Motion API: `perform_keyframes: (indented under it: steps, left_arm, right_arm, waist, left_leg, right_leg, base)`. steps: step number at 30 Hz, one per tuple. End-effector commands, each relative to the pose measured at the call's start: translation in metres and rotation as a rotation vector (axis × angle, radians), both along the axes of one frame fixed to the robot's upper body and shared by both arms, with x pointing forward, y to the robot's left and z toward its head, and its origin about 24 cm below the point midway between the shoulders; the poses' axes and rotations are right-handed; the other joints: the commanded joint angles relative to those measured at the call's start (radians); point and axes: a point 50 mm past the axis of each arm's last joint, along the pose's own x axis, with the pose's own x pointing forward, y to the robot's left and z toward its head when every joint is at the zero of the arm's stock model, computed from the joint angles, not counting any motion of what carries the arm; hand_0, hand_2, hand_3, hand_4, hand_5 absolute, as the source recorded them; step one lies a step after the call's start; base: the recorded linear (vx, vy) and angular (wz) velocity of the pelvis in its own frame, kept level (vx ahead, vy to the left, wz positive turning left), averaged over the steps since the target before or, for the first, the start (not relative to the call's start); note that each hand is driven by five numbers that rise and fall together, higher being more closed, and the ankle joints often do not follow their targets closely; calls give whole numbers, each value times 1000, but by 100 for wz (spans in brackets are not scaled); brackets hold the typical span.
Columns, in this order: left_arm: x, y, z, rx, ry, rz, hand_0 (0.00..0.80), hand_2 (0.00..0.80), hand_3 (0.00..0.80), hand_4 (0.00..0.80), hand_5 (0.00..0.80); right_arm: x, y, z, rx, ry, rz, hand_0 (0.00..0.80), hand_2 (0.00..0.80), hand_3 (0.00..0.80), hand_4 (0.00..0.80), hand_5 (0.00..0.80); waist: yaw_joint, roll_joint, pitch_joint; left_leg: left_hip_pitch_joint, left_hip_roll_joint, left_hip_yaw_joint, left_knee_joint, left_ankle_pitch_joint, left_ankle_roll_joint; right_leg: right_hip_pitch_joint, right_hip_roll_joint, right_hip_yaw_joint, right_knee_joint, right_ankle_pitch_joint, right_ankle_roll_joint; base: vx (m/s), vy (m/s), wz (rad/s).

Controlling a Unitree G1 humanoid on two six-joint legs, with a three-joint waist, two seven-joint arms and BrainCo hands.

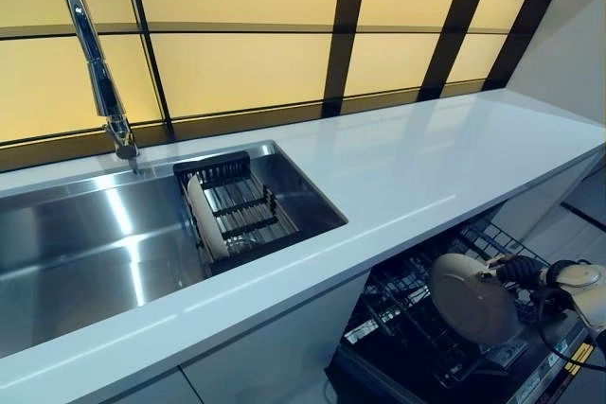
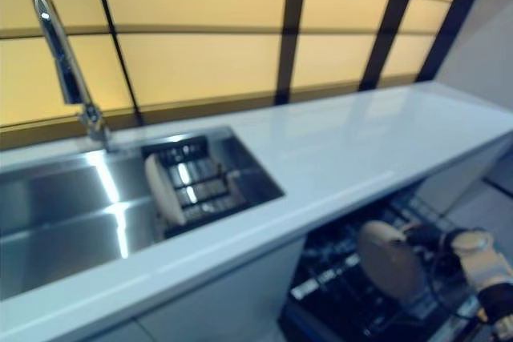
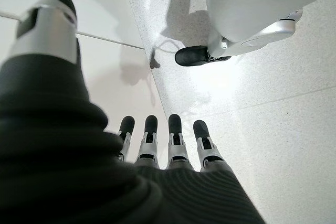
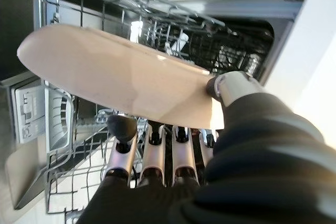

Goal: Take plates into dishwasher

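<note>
My right hand point(image 1: 519, 270) is shut on a beige plate point(image 1: 471, 299), pinching its rim between thumb and fingers, and holds it on edge just above the pulled-out wire rack point(image 1: 417, 314) of the open dishwasher under the counter. The right wrist view shows the plate point(image 4: 121, 80) over the rack point(image 4: 100, 145). A second white plate point(image 1: 205, 219) stands on edge in the black drying rack point(image 1: 241, 210) inside the steel sink point(image 1: 76, 253). My left hand point(image 3: 163, 148) hangs by the floor, fingers straight and empty.
A tall chrome tap point(image 1: 95, 63) rises behind the sink. The white counter point(image 1: 426, 167) runs to the right above the dishwasher. White cabinet fronts point(image 1: 275, 357) stand left of the open dishwasher. Backlit yellow panels line the wall.
</note>
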Motion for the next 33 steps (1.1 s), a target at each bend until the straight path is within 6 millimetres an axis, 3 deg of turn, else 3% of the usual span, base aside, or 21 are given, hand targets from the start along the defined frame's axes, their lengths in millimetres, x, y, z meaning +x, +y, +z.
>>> perform_keyframes:
  steps: [1, 16, 33]
  left_arm:
    - [14, 8, 5, 29, -10, -23, 0, 0, 0, 0, 0]
    - [34, -4, 6, -42, -94, -49, 0, 0, 0, 0, 0]
    - [39, -12, 5, -57, -104, -44, 0, 0, 0, 0, 0]
  right_arm:
    - [17, 15, 14, -77, -61, 96, 800, 800, 800, 800, 800]
    - [24, 40, -22, -211, 25, 166, 800, 800, 800, 800, 800]
    - [28, 69, -49, -289, 96, 232, 800, 800, 800, 800, 800]
  waist:
    - [16, -33, -9]
    - [40, -14, 11]
    - [62, 6, 18]
  left_leg:
    - [25, -33, -25, 11, -14, 49]
    - [18, -34, -42, 12, -13, 49]
    - [8, -39, -62, 11, -11, 51]
  right_leg:
    - [8, 9, -4, 17, 22, 3]
    - [10, 3, -15, 14, 19, 5]
    - [7, -1, -26, 13, 14, 3]
  base:
    - [0, 0, 0]
    - [-1, -4, 2]
    - [0, 1, 1]
